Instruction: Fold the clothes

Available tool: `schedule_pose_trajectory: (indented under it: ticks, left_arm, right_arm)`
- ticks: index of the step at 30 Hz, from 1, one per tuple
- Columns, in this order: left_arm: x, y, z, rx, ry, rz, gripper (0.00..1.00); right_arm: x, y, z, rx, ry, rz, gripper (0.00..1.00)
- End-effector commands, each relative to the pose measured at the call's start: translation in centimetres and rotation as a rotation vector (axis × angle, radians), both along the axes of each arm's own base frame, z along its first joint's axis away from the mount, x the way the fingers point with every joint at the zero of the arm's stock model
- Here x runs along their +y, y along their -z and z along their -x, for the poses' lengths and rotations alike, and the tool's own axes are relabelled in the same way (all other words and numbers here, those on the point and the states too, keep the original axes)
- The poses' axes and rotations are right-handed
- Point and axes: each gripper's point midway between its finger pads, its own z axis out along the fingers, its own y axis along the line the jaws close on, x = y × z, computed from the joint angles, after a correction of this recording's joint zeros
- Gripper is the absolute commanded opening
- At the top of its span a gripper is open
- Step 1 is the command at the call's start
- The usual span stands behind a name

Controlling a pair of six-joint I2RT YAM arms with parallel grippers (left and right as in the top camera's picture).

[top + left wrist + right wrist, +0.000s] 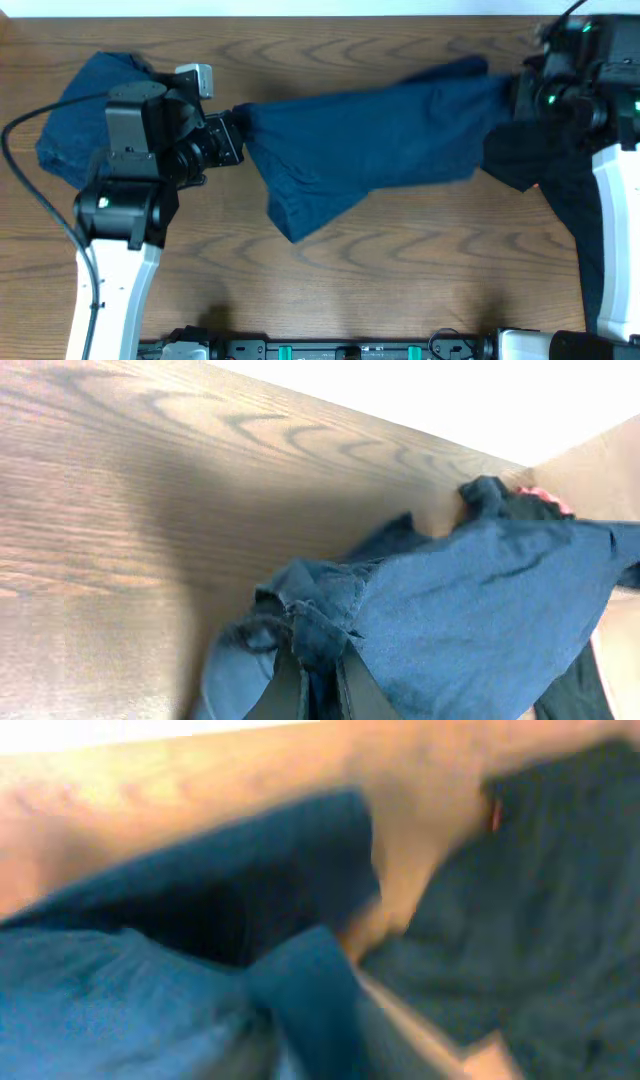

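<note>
A navy-blue garment (370, 140) is stretched across the wooden table between my two grippers. My left gripper (238, 135) is shut on its left end; the left wrist view shows the bunched cloth (450, 600) pinched between the fingers (318, 685). My right gripper (510, 95) is opening at the right end; the right wrist view is blurred, with blue cloth (300, 990) wrapped over the jaws (320, 1030). The lower edge of the garment droops onto the table. A second navy garment (75, 110) lies crumpled at the far left behind my left arm. A black garment (540, 160) lies at the right.
The black garment trails down the right side under the right arm (615, 230). The table's far edge (300, 18) runs along the top. Bare wood (400, 280) lies in front of the stretched garment.
</note>
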Motion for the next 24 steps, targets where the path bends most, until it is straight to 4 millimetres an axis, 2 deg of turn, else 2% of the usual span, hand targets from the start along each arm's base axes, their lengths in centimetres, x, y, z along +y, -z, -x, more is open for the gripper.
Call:
schedule_pose_trajectory:
  ticks: [1,3,4,6,10,13,16,22,24]
  left_arm:
    - [1.0,3.1,-2.2,0.076,-0.051,-0.048,0.06]
    - [0.9,5.4,-3.1,0.14,-0.048,-0.054,0.06]
    - [0.7,6.5,-3.5,0.172,-0.045,-0.058,0.06]
    - [0.4,9.2,-4.1,0.245,-0.035,-0.067,0.06]
    - [-0.2,14.2,-5.0,0.376,-0.018,-0.085,0.06]
    - [-0.2,16.2,-5.3,0.425,-0.017,-0.091,0.06]
    - [-0.3,17.3,-5.7,0.439,-0.015,-0.094,0.06]
    - [-0.3,17.3,-6.0,0.427,-0.015,-0.093,0.06]
    - [-0.3,17.3,-6.0,0.428,-0.015,-0.093,0.06]
  right_arm:
    - [0.4,1.1,-1.1,0.013,-0.022,-0.02,0.44]
    - [0.8,3.3,-1.2,0.088,-0.032,-0.024,0.56]
    - [0.9,4.5,-0.9,0.135,-0.035,-0.027,0.57]
    - [1.2,7.3,0.3,0.258,-0.039,-0.035,0.59]
    - [1.5,13.2,4.6,0.562,-0.038,-0.055,0.59]
    - [2.1,16.5,6.6,0.678,-0.077,-0.069,0.59]
    - [3.7,19.8,8.4,0.74,-0.138,-0.1,0.6]
    - [6.3,24.7,10.3,0.757,-0.191,-0.102,0.65]
    - [6.5,26.4,10.7,0.746,-0.192,-0.072,0.65]
